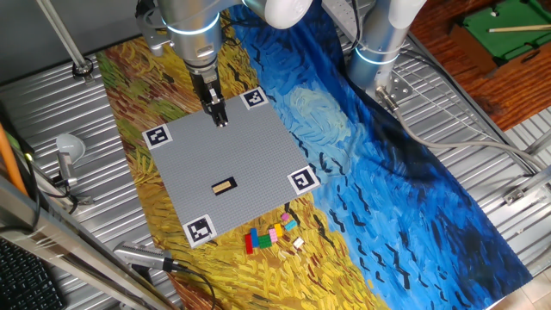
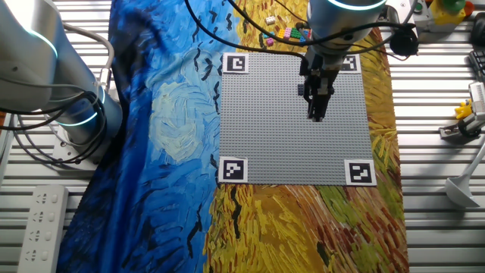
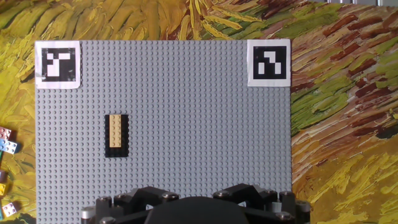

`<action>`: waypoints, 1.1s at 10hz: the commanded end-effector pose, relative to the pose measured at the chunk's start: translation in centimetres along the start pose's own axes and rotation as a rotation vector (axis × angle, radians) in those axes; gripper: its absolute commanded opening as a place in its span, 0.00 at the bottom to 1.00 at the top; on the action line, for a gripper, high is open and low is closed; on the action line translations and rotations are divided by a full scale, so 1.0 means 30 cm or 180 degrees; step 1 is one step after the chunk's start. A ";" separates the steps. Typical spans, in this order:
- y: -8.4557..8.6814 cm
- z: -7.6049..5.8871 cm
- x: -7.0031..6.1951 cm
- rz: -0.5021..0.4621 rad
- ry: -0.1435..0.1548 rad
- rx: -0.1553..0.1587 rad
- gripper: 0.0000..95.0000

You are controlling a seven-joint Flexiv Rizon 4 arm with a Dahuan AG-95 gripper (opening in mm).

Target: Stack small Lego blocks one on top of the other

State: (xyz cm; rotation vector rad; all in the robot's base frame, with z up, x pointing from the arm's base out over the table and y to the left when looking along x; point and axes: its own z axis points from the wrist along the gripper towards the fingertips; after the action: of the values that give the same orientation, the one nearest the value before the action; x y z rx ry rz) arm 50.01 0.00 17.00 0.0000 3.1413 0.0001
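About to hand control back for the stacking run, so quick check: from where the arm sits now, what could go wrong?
1. The loose blocks lie packed together on the cloth off the baseplate; closing on one may nudge its neighbours or pinch two.
2. The gripper hangs near the far marker, well away from that cluster, and the jaws are fully open.
3. The tan brick sits on a black piece; a misaligned press could fail to seat.
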 end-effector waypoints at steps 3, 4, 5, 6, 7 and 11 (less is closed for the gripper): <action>0.000 0.000 0.000 -0.0502 -0.0104 -0.0043 0.00; 0.000 0.000 0.000 -0.0499 -0.0105 -0.0047 0.00; 0.000 0.000 0.000 -0.0510 -0.0105 -0.0045 0.00; 0.000 0.000 0.000 -0.0572 -0.0105 -0.0044 0.00; 0.000 0.000 0.001 -0.0576 -0.0105 -0.0050 0.00; 0.000 0.001 0.000 -0.0795 -0.0102 -0.0006 0.00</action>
State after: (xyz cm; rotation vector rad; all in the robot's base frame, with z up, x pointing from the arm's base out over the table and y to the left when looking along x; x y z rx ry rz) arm 50.05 0.02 16.98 -0.3855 3.0857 0.0062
